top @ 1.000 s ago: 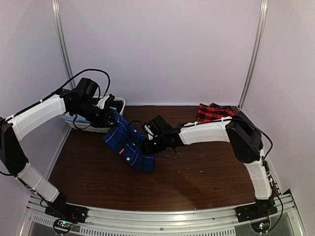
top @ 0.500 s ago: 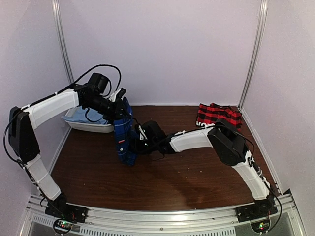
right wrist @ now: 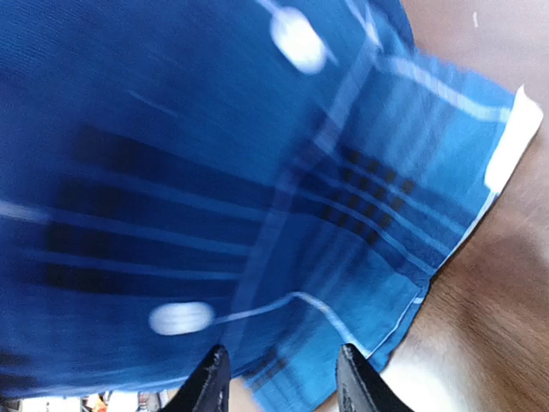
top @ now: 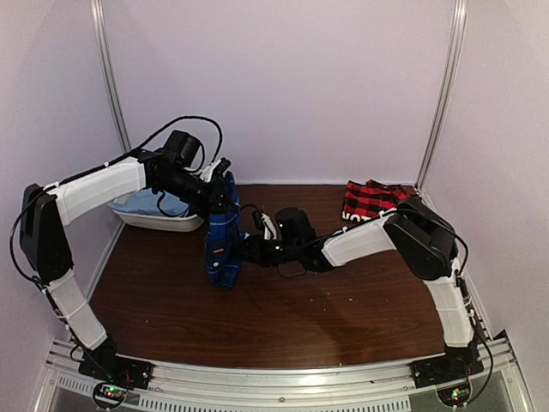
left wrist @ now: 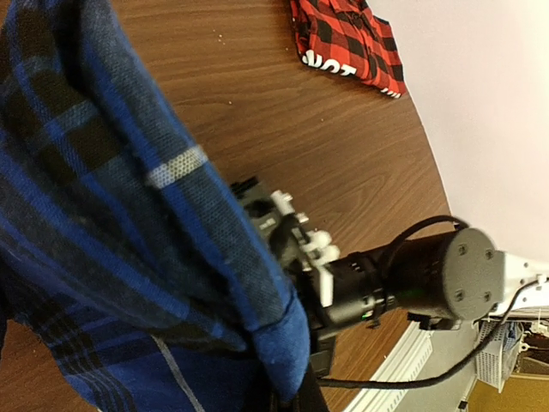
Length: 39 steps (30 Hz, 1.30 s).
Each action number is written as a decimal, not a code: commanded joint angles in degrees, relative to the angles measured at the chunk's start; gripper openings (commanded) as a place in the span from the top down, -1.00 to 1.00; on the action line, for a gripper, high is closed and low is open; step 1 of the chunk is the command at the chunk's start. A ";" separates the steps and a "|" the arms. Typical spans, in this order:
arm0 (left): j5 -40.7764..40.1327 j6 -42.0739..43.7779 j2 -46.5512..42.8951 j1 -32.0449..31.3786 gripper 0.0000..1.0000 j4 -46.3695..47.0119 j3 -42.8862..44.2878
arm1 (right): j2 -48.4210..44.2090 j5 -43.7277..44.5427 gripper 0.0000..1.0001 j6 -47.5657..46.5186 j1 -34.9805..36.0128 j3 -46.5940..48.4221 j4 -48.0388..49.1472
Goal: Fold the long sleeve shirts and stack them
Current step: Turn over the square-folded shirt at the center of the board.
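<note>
Since a second ago the left end effector [top: 220, 183], clamped on the blue shirt [top: 221, 251], has shifted it sideways, hanging bunched over the bench [top: 343, 305]; whether the right end effector [top: 245, 249] grips cannot be told; folding outstanding.

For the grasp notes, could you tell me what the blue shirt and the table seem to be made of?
Blue shirt: woven cloth, perhaps flannel, matte; its weave shows up close. Table: wood or wood-look laminate, slight sheen; brown grain lines show.
</note>
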 commanded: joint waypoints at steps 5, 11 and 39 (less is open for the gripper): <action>-2.04 -0.38 3.04 -2.97 1.00 2.20 3.18 | -18.58 0.85 0.08 1.16 -5.52 -14.27 7.37; -7.93 -3.27 9.52 -9.34 1.00 2.20 7.44 | -31.19 5.64 0.04 -3.60 -11.47 -21.02 -5.57; -13.70 -10.26 7.21 -7.76 -0.15 14.98 -5.32 | -38.79 14.45 -0.26 -17.12 -17.48 -31.31 -29.37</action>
